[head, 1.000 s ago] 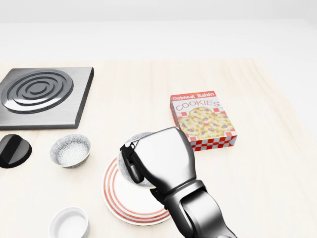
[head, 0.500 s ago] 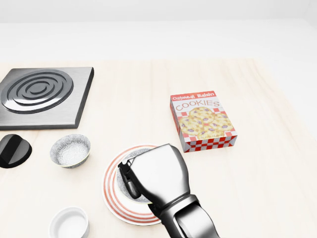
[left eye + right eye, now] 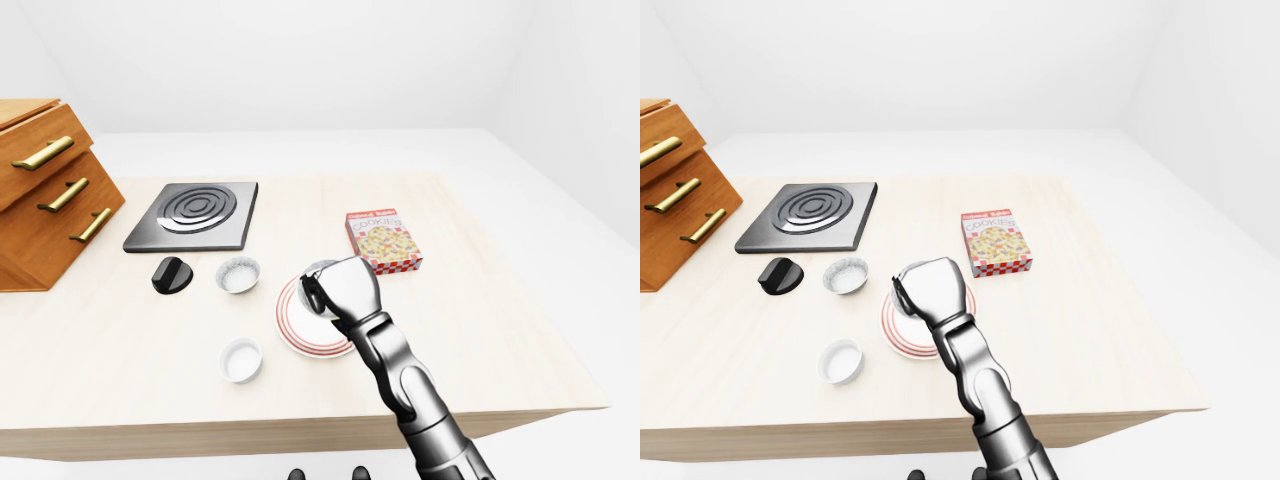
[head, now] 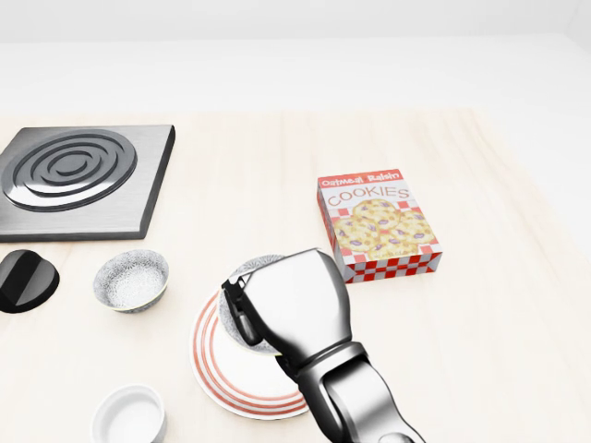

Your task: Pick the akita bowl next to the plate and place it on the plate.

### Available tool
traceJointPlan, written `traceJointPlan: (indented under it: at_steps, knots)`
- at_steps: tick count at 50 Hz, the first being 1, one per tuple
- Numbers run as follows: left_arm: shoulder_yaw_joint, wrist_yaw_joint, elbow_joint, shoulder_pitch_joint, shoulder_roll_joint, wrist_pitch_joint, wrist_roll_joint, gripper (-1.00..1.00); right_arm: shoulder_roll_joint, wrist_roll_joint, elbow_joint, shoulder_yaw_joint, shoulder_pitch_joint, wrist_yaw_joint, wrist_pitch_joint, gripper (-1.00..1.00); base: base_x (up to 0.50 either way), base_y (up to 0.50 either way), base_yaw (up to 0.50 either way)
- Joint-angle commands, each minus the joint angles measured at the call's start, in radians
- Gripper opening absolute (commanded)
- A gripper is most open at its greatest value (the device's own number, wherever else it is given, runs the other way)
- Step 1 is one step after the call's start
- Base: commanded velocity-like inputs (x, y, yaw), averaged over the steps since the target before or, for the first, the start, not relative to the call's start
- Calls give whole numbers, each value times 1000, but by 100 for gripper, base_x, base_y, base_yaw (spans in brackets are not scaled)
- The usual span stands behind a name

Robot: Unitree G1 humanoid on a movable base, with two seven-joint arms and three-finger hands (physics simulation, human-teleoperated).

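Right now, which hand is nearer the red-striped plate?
Right. The right hand is over the red-striped plate, around the akita bowl. The left hand is not in view.

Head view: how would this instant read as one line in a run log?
right robot hand: holding speckled grey akita bowl | position: over red-striped white plate | placed: cannot tell | left hand: out of view

A pale wood desk [image 3: 480, 330] with a faint grain fills most of each view, its thick light edge showing along the bottom of the left-eye view. On the desk, at the left edge of that view, stands a brown wooden drawer cabinet [image 3: 45, 190] with brass bar handles [image 3: 45, 153]. Beyond the desk the floor [image 3: 330, 150] is plain white and meets bare white walls [image 3: 300, 60]. The light is soft and even, casting only faint shadows.
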Motion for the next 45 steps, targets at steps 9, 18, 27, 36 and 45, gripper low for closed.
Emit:
traceJointPlan:
  at_steps: [9, 18, 27, 36, 45]
  knots:
    - [0, 0, 3, 0, 1, 0, 0, 100, 5, -48, 70, -4, -24, -80, 0, -100, 0, 0, 0]
    - [-4, 0, 5, -2, 0, 0, 3, 100, 7, -69, 141, -2, -38, -103, 0, -100, 0, 0, 0]
    - [-13, 2, 11, -3, 0, 0, 6, 100, 14, -82, 158, 7, -35, -119, 0, -100, 0, 0, 0]
    - [-17, 2, 23, -3, 2, 0, 4, 100, 22, -94, 169, 20, -31, -128, 0, -100, 0, 0, 0]
    - [-17, 4, 15, -1, 0, 0, 3, 100, 23, -102, 175, 24, -37, -127, 0, -100, 0, 0, 0]
